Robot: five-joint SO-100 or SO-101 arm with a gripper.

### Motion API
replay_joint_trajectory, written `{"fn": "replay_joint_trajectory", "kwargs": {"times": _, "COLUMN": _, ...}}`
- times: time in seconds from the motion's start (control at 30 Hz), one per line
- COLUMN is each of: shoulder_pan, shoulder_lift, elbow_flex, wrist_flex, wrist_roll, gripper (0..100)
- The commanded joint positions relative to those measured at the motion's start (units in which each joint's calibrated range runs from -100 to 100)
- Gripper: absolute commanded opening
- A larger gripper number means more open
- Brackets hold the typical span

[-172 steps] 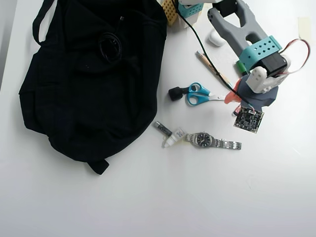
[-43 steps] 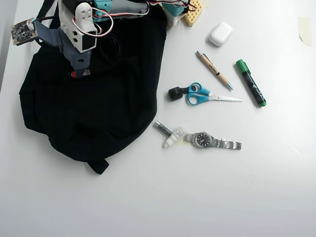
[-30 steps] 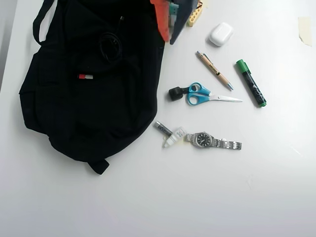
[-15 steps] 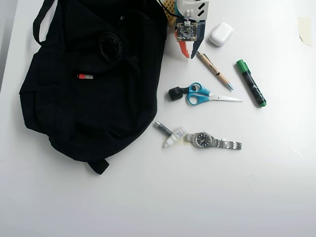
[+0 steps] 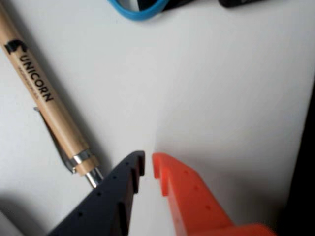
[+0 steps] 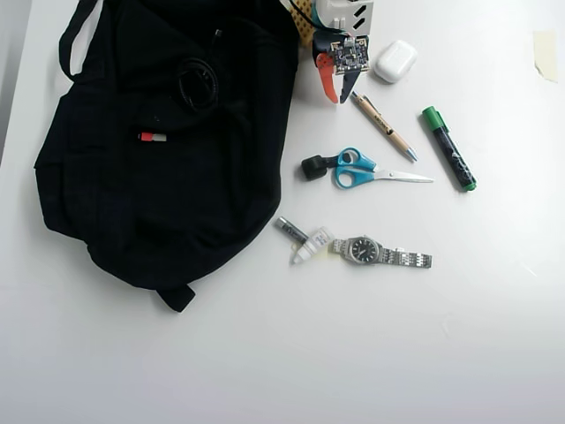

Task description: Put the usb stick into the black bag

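Note:
The usb stick (image 6: 152,137), tiny and red with a white end, lies on top of the black bag (image 6: 132,194) in the overhead view, just below the bag's coiled loop (image 6: 196,85). My gripper (image 6: 338,99) is far to its right at the top of the table, past the bag's right edge. In the wrist view the gripper (image 5: 148,160) points down at bare white table. Its dark and orange fingertips stand almost together with nothing between them. The usb stick is out of the wrist view.
A wooden pen (image 6: 382,126) (image 5: 47,103) lies just beside my fingertips. Blue-handled scissors (image 6: 357,170), a black cap-like block (image 6: 312,168), a green marker (image 6: 448,148), a white case (image 6: 394,61), a wristwatch (image 6: 380,253) and a grey-and-white stick (image 6: 303,239) are spread right of the bag.
Since 1.4 s ago the arm has let go of the usb stick on the bag and swung right to the table's top middle. Over the last half second it barely moved.

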Motion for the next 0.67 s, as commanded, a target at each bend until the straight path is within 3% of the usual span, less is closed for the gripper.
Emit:
{"fn": "replay_joint_trajectory", "kwargs": {"times": 0.0, "shoulder_pan": -0.27, "shoulder_lift": -0.18, "elbow_flex": 0.74, "wrist_flex": 0.04, "wrist_roll": -0.19, "gripper": 2}}
{"fn": "replay_joint_trajectory", "kwargs": {"times": 0.63, "shoulder_pan": -0.12, "shoulder_lift": -0.76, "elbow_flex": 0.74, "wrist_flex": 0.38, "wrist_roll": -0.19, "gripper": 2}}
